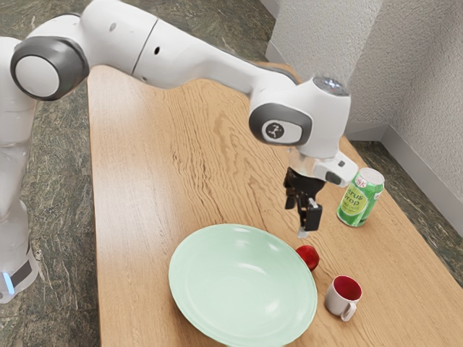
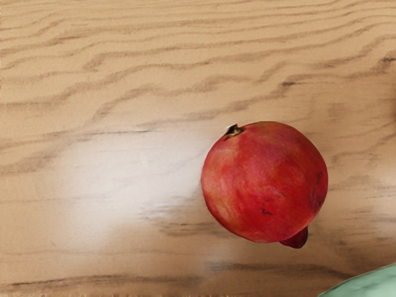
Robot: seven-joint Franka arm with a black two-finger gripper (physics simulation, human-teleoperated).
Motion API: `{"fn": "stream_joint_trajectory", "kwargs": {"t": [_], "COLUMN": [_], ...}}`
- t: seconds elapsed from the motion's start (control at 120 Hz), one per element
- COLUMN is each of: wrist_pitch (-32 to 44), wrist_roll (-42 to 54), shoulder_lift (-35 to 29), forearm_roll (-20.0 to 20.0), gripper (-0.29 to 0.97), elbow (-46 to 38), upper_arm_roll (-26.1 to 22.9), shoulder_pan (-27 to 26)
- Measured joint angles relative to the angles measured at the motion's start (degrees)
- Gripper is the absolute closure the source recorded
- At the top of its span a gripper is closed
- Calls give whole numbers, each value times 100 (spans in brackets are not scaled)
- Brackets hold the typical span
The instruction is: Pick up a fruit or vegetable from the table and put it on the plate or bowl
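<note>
Tool (image 1: 300,217): black, fingers apart, empty. Pomegranate (image 2: 265,181): round, red, mottled skin, below tool on grained wooden bench (image 1: 159,181). Plate (image 1: 189,289): pale green, smooth, round, beside pomegranate.

White glossy arm (image 1: 195,61) in rounded segments, grey circular joint caps (image 1: 45,67), small logo (image 1: 275,130) on wrist cap (image 1: 293,117), black two-finger gripper (image 1: 307,219), blue glow low on base (image 1: 14,238).

Simulated indoor room, wooden table (image 1: 145,181), marbled stone floor (image 1: 224,22), white textured corner walls (image 1: 419,72)
</note>
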Motion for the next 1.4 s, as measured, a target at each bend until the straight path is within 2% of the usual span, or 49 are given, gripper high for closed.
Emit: {"fn": "stream_joint_trajectory", "kwargs": {"t": [0.5, 0.967, 1.4], "wrist_pitch": [248, 272, 249], "wrist_roll": [-507, -716, -784], "shoulder_lift": [19, 559, 906], "forearm_roll": [-149, -131, -138], "gripper": [0, 0, 0], "elbow": [-343, 221, 365], "upper_arm_roll": [50, -6, 16], "shoulder_pan": [78, -56, -95]}}
